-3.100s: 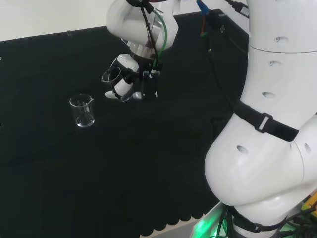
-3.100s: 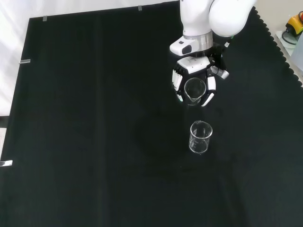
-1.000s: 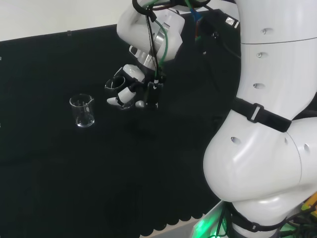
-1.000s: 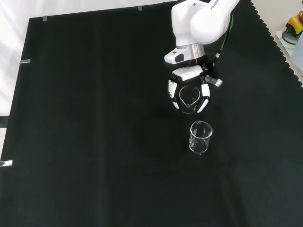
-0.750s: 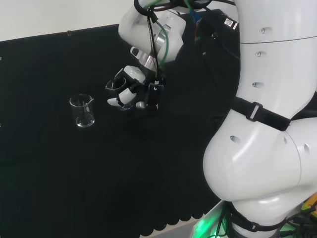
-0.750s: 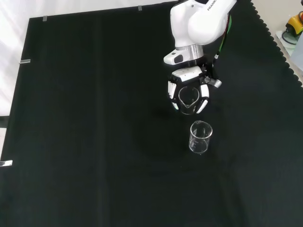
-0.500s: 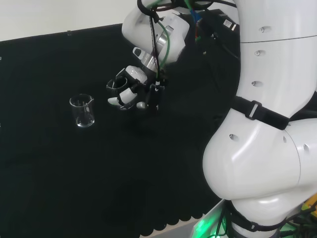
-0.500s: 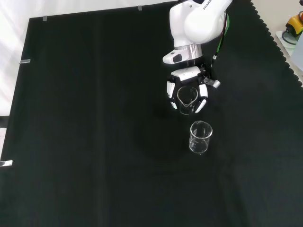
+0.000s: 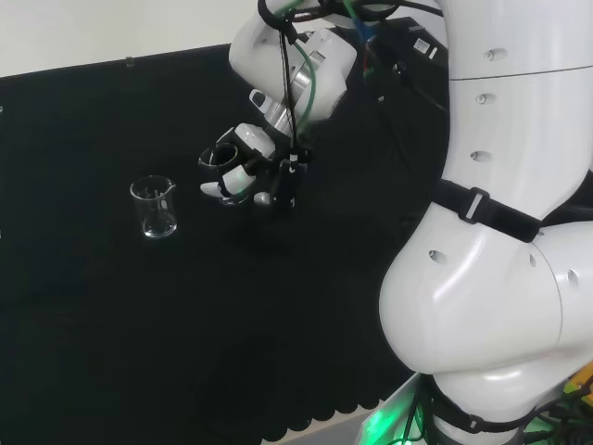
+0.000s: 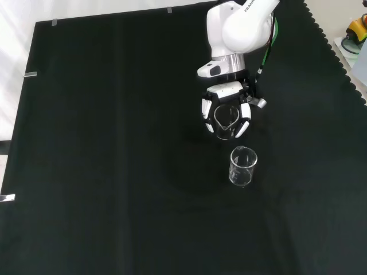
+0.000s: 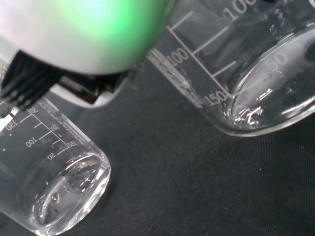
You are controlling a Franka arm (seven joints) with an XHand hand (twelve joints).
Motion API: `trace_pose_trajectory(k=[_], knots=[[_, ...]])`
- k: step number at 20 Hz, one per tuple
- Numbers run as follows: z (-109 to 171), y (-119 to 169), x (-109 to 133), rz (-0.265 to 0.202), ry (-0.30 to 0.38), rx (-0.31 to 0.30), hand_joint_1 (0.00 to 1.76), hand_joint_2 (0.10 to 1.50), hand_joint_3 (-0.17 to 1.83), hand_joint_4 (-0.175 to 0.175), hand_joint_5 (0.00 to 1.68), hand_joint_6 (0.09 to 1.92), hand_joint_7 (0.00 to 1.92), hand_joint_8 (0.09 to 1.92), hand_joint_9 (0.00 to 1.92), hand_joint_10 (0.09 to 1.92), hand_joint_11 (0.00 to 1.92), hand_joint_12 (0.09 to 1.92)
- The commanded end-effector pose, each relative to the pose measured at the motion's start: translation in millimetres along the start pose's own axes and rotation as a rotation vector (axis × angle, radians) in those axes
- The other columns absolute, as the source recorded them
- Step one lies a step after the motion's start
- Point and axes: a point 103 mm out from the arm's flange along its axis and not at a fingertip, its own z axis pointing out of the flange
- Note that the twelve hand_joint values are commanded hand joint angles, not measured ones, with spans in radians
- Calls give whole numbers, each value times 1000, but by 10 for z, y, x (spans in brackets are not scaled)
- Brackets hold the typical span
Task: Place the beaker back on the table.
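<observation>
A clear glass beaker (image 10: 227, 117) sits tilted inside my black and white hand (image 10: 225, 90), whose fingers curl round it above the black cloth. From the head view the same beaker (image 9: 216, 158) shows its dark mouth just left of the hand (image 9: 243, 176). A second clear beaker (image 10: 242, 166) stands upright on the cloth, nearer than the hand in the front view and to its left in the head view (image 9: 155, 206). Close to the wrist camera, a large graduated beaker (image 11: 246, 73) lies beside another graduated beaker (image 11: 49, 187), under a blurred part of the hand (image 11: 83, 34).
The black cloth (image 10: 103, 143) spreads wide to the left of the hand in the front view. My arm's white links (image 9: 500, 232) stand at the right of the head view. The bench's scalloped edge (image 10: 338, 57) runs along the front view's right.
Over three seconds the hand carried the beaker a little left and nearer in the front view, lower in the head view. The standing beaker stayed put.
</observation>
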Motion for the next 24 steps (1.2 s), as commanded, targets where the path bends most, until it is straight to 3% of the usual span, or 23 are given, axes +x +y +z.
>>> trace_pose_trajectory(k=[1, 5, 14, 17, 24], knots=[[13, 1, -33, 0, 20, -1, 1314, 511, 956, -175, 1208, 894, 1285, 853, 1654, 651, 1393, 710], [106, 33, 18, 2, -10, 8, 1314, 511, 955, -175, 1208, 893, 1285, 852, 1655, 646, 1393, 711], [38, -10, -88, -1, 18, -9, 1314, 512, 954, -175, 1209, 892, 1285, 851, 1657, 639, 1392, 712], [131, 37, -6, -3, 10, 0, 1314, 512, 953, -175, 1209, 892, 1285, 850, 1658, 636, 1392, 713], [89, 13, -138, 1, 21, -7, 1314, 513, 953, -175, 1209, 892, 1285, 850, 1659, 632, 1389, 712]])
